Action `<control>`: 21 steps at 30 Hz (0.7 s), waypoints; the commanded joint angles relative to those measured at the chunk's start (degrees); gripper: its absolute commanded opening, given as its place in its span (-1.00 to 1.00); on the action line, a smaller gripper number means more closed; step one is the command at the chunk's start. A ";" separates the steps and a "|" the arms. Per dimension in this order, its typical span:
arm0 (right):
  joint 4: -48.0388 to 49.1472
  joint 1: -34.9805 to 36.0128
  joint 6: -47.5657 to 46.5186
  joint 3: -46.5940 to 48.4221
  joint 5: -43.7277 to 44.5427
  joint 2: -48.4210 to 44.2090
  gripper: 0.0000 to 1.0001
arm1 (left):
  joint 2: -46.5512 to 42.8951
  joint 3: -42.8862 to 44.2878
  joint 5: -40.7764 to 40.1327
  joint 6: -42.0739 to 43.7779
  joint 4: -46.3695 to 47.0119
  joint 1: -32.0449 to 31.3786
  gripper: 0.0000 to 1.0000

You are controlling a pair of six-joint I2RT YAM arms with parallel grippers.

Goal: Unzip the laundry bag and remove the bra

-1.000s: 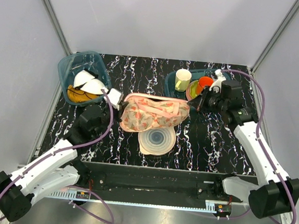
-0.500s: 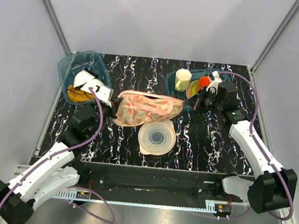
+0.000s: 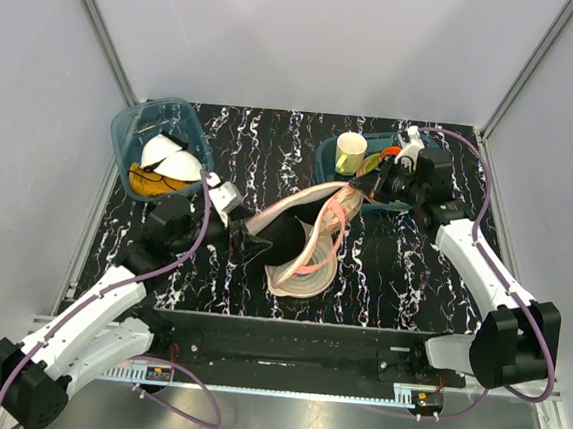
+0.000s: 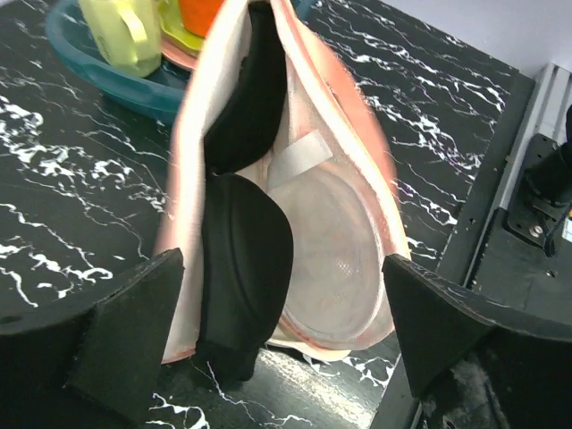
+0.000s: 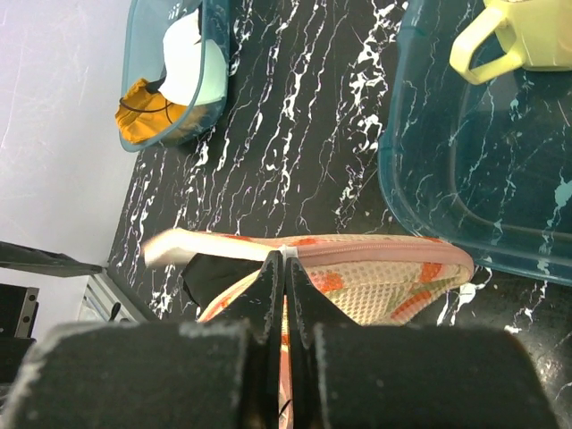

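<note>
The laundry bag [image 3: 299, 204] hangs unzipped and gaping from my right gripper [image 3: 369, 189]. Its lower end rests on the table. In the right wrist view the right gripper [image 5: 279, 261] is shut on the white tab at the end of the bag's [image 5: 393, 277] pink zip. Two black rounded cups [image 4: 246, 259] sit in the bag's [image 4: 335, 241] mesh interior and look like the bra [image 3: 290, 237]. A thin pink strap [image 3: 337, 224] loops out beside them. My left gripper [image 4: 286, 357] is wide open just short of the bag's lower end and holds nothing. It is left of the bag [image 3: 237, 232].
A pale ringed disc [image 3: 296, 282] lies partly under the bag. A blue bin [image 3: 131, 131] at the back left holds white domed pieces and orange cloth. A teal tray [image 3: 323, 163] at the back right carries a yellow mug [image 3: 350, 152] and orange dishes, close behind the right gripper.
My left gripper has let go of the bag and opened wide. The bag's left end has dropped and its mouth gapes, while the right gripper keeps its end raised.
</note>
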 commanded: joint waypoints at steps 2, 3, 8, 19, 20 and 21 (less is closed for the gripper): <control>6.39 -0.14 -1.51 -1.13 -2.05 -0.87 -1.00 | 5.08 4.76 2.80 -1.93 0.77 0.10 0.98; 6.48 -0.14 -1.60 -1.30 -2.14 -0.95 -1.00 | 6.32 5.89 0.78 -2.54 0.77 0.01 0.98; 6.30 -0.14 -1.86 -2.01 -2.14 -1.39 -1.00 | 12.65 10.82 -12.13 0.86 1.13 -6.92 0.98; 5.60 -0.14 -3.27 -1.75 -4.16 -2.01 -1.00 | 21.51 13.45 -32.90 9.04 8.60 -9.04 0.98; 5.42 -0.14 -3.36 -1.66 -4.16 -2.01 -1.00 | 22.58 14.42 -33.08 10.62 8.51 -8.96 0.98; 5.42 -0.14 -3.36 -1.66 -4.25 -1.92 -1.00 | 23.55 14.60 -32.56 11.33 8.86 -8.69 0.98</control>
